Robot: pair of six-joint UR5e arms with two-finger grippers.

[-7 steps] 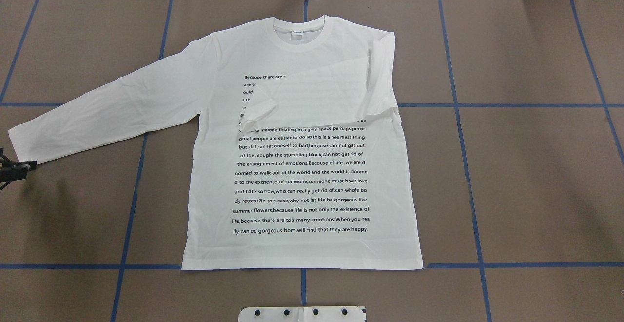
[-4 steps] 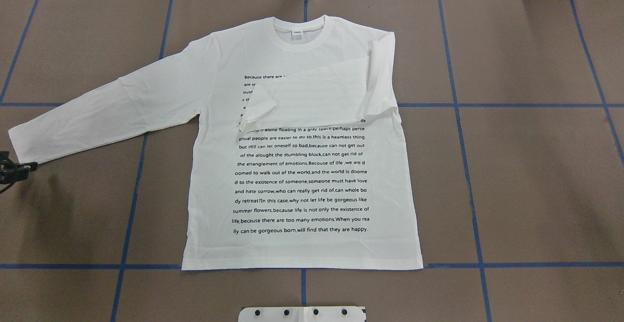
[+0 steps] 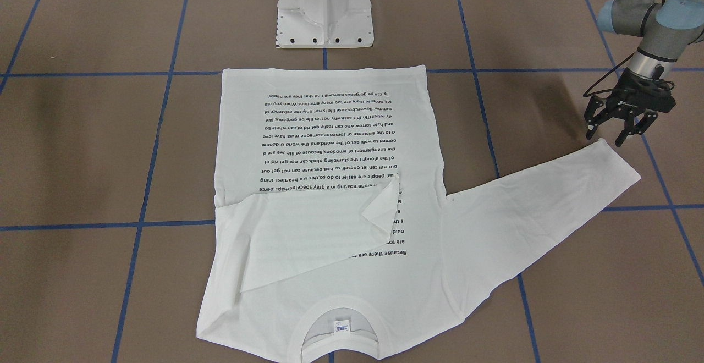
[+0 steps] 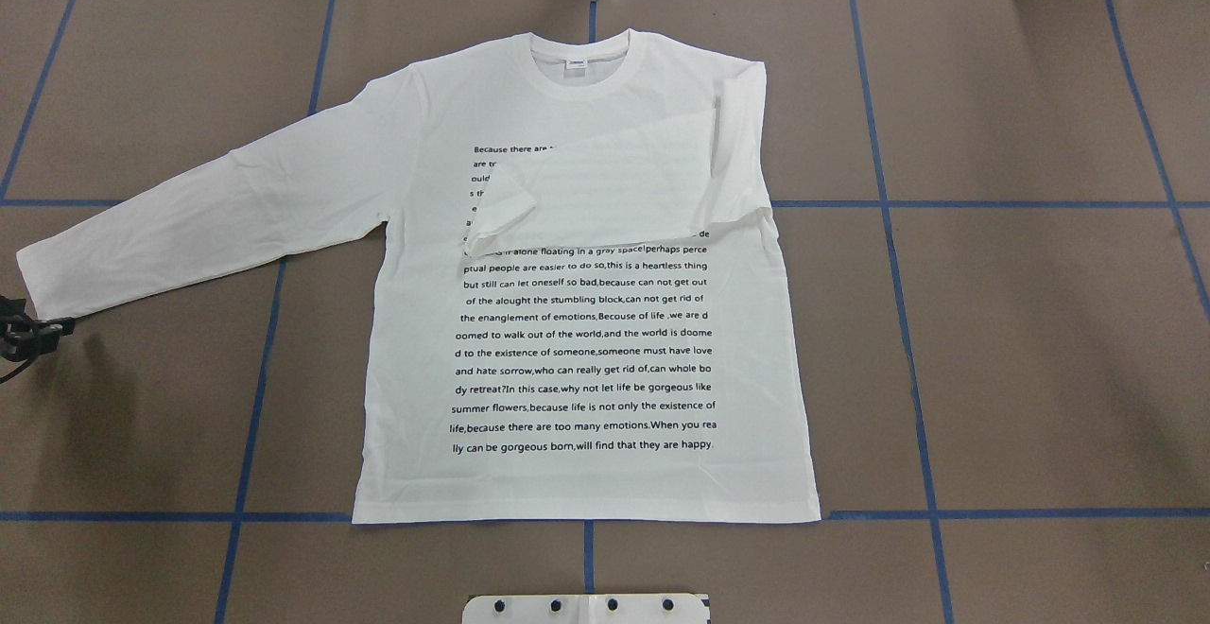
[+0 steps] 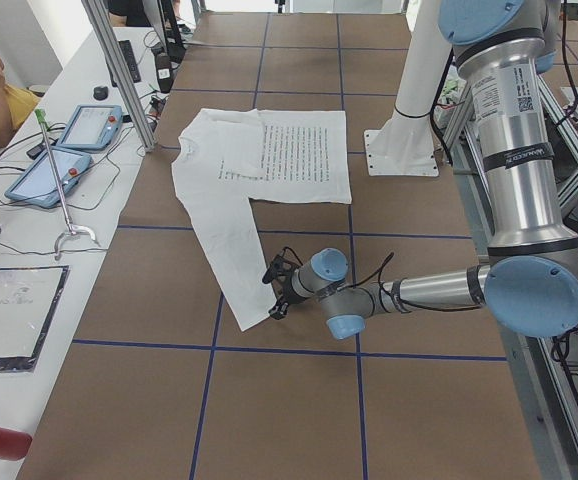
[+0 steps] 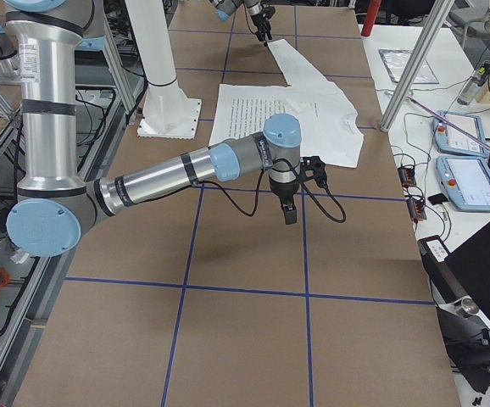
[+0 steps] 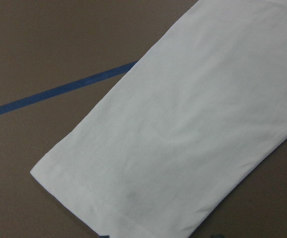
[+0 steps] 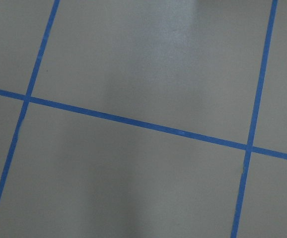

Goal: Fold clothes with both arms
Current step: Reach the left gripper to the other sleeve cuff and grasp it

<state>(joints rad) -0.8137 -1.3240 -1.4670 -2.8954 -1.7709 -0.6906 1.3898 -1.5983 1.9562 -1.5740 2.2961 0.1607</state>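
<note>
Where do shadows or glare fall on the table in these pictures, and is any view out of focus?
Overhead exterior: a soft, dark shadow lies on the table beside the left gripper. Right wrist-mounted: a pale sheen at the top, a dim band below it. Left wrist-mounted: sharp enough to show the stitching on the sleeve cuff. No view is clearly blurred.

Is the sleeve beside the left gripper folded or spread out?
Spread out: the sleeve lies flat on the table, stretched away from the shirt. The other sleeve is folded across the chest.
</note>
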